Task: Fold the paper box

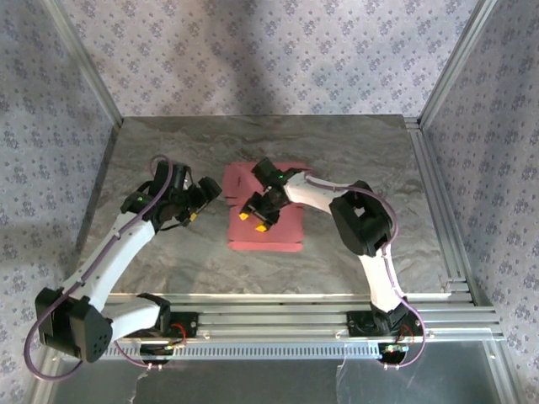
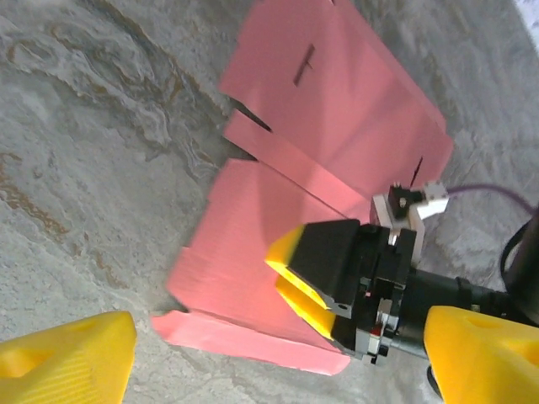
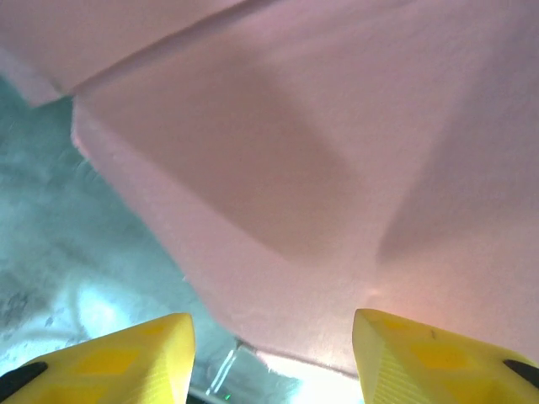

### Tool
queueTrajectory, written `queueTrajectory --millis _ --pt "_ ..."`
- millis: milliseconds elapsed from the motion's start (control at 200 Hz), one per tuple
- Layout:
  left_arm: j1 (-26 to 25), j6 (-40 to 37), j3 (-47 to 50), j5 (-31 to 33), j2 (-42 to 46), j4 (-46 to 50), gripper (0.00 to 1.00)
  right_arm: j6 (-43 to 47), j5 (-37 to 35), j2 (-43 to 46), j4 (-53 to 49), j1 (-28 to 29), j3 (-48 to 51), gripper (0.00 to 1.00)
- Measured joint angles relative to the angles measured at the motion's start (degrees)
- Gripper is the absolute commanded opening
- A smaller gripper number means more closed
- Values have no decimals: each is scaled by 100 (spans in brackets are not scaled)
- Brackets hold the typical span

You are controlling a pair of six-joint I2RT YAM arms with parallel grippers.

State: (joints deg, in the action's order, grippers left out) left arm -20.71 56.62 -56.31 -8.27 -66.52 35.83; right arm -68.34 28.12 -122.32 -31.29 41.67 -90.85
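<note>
Where the grey marbled bench [image 1: 168, 143] is seen from above, the paper box [image 1: 282, 231] lies near its middle as a flat die-cut sheet, pink face up. Its long axis runs roughly from the near edge toward the far edge, and the far-left corner is lifted a little. From the left wrist, creases cross the sheet [image 2: 253, 210], short slits mark the far panel, and a narrow tab ends the nearer part. The right tool [image 1: 254, 220] reaches in from the right and hangs low over the sheet's centre, jaws partly apart with nothing between them. Whether its yellow fingers [image 3: 109, 362] touch the card [image 3: 320, 151] cannot be told. The left tool [image 1: 206, 195] sits just beside the sheet's left edge, pointing at it, fingers [image 2: 67, 358] spread wide and empty.
</note>
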Motion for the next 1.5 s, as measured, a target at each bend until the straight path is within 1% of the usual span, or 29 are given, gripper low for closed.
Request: queueTrajectory --millis 70,150,260,305,375,455,495,565,635,695,765,845,919,989,1154,1324,1414,1499 --pt "0 20 0 -120 -168 -24 79 -39 -4 52 -76 20 -234 55" --pt "0 76 0 -247 -369 -173 74 66 -166 304 -188 -164 -315 56" --pt "-2 247 -33 -433 -828 -527 64 533 -551 841 -437 -769 -315 56" --pt "-2 278 -118 -507 -1123 -651 57 750 -675 1019 -472 -1075 -313 55" --pt "-2 321 -455 -627 -1781 -748 44 1056 -763 1178 -459 -1617 -291 53" --pt "-2 404 -1005 -756 -2645 -811 23 1305 -750 1099 -426 -2157 -273 48" --pt "-2 431 -1305 -800 -3069 -807 19 1421 -726 949 -433 -2376 -293 46" --pt "-9 459 -1692 -896 -3648 -844 15 1585 -667 494 -542 -2557 -522 40" --pt "-31 520 -1777 -942 -3956 -929 13 1676 -612 -33 -619 -2533 -868 36" --pt "-68 592 -1777 -975 -4129 -927 9 1727 -601 -448 -697 -2435 -1128 31" --pt "-96 627 -1775 -999 -4275 -929 8 1727 -612 -793 -866 -2308 -1283 29" --pt "-107 649 -1733 -1025 -4398 -953 8 1720 -562 -920 -1019 -2205 -1290 28" --pt "-55 645 -1641 -1060 -4463 -970 7 1722 -584 -857 -1058 -2127 -1228 27" --pt "46 621 -1569 -1113 -4535 -979 6 1735 -577 -750 -1034 -2061 -968 27" --pt "354 374 -1580 -1340 -4614 -1008 6 1665 -693 -140 -981 -1718 -37 23" --pt "586 -114 -2155 -1554 -5003 -734 3 1298 -706 461 -852 -1095 861 23" --pt "590 -385 -2498 -1576 -5215 -603 3 1147 -592 525 -798 -896 951 25" --pt "507 -573 -2658 -1421 -5252 -487 5 1121 -553 527 -852 -885 870 28"
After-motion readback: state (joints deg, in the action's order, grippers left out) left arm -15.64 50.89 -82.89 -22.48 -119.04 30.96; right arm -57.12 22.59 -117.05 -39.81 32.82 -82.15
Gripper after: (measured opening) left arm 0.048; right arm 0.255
